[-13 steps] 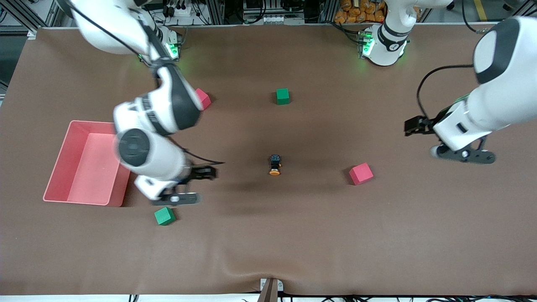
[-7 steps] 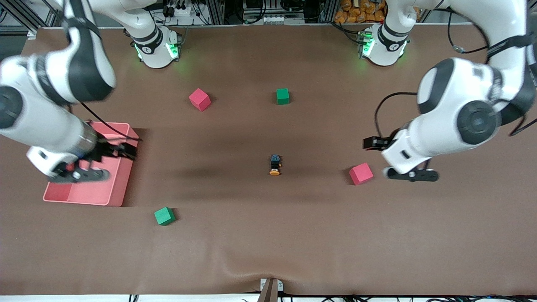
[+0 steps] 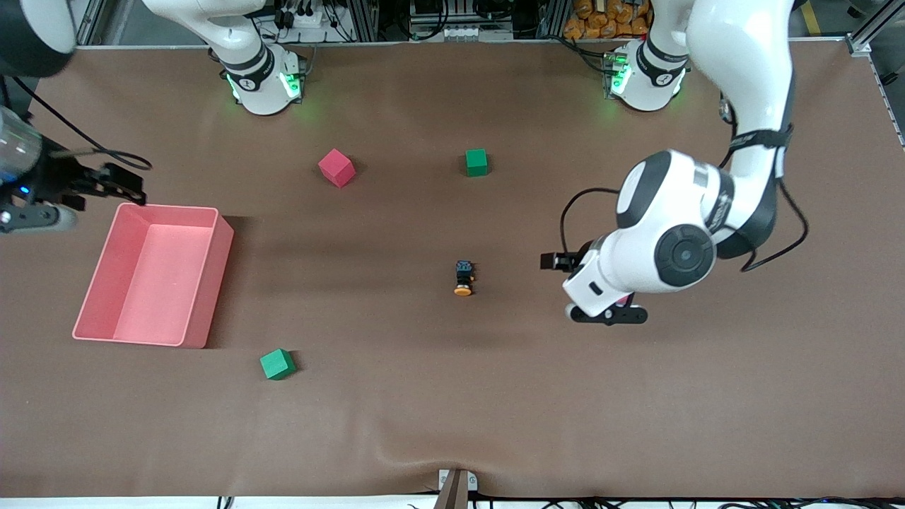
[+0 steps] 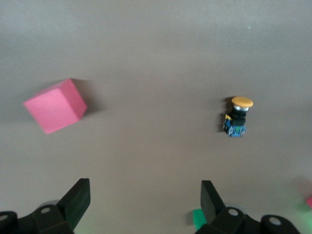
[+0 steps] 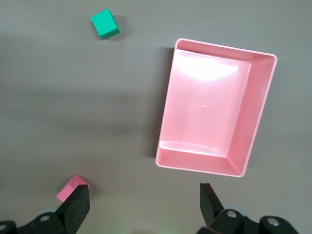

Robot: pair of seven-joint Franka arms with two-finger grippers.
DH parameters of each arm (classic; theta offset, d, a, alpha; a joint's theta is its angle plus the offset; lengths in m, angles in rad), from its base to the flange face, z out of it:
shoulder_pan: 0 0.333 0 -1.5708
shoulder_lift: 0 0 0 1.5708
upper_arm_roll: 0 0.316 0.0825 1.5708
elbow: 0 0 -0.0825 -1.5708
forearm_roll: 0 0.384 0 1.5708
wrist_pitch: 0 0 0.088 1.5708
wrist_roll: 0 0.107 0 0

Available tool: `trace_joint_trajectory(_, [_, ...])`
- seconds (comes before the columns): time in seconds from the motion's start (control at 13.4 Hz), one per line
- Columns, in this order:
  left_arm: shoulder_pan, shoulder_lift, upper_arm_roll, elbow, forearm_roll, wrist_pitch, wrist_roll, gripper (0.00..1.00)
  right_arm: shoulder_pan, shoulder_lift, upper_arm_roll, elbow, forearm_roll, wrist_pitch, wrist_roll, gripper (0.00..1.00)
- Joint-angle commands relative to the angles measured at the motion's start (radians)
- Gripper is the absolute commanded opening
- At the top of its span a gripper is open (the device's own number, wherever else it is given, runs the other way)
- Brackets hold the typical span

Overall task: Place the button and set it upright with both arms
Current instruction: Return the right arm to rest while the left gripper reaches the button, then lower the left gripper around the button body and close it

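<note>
Desk (image 3: 452,410) carries all items. Pink tray (image 3: 152,276), frame middle-left, is empty. Left gripper (image 3: 606,312), frame middle-right, hovers over bare desk between a pink cube (image 4: 55,106) and the button, jaws apart, empty. Right gripper (image 3: 28,215), frame upper-left edge, jaws apart, empty. Button (image 3: 464,277), frame centre, lies on its side, ungrasped. Judgement: task barely begun; grasping, placing and uprighting remain.

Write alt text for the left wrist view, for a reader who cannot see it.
A small push-button with an orange cap lies on its side on the brown table, untouched, with a pink foam cube apart from it. The left gripper hangs open above the table, its two black fingers framing bare surface between the two objects.
</note>
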State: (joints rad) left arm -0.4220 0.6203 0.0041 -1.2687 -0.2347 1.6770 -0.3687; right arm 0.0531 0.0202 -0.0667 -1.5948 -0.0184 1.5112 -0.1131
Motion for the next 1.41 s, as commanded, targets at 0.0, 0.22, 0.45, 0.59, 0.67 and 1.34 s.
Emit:
trace_joint_trajectory(0.0, [-0.081,0.053,0.022,0.045,-0.012,0.061,-0.096,1.0,-0.082,-0.062,0.013,-0.033,-0.008,-0.034,-0.097,1.0])
trace_joint_trajectory(0.22, [-0.144,0.099,0.027,0.045,-0.011,0.122,-0.185,1.0,-0.082,-0.063,0.016,-0.011,0.003,-0.046,-0.073,1.0])
trace_joint_trajectory(0.45, [-0.179,0.139,0.028,0.043,-0.009,0.168,-0.207,1.0,-0.082,-0.06,0.016,-0.007,0.014,-0.04,-0.073,1.0])
trace_joint_trajectory(0.59, [-0.205,0.159,0.027,0.043,-0.009,0.208,-0.211,1.0,-0.081,-0.059,0.016,-0.007,0.014,-0.039,-0.073,1.0])
trace_joint_trajectory(0.67, [-0.205,0.176,0.021,0.045,-0.011,0.219,-0.211,1.0,-0.079,-0.059,0.018,-0.007,0.014,-0.037,-0.073,1.0])
trace_joint_trajectory(1.34, [-0.291,0.283,0.022,0.043,-0.012,0.339,-0.303,1.0,-0.078,-0.062,0.018,-0.005,0.011,-0.049,-0.074,1.0])
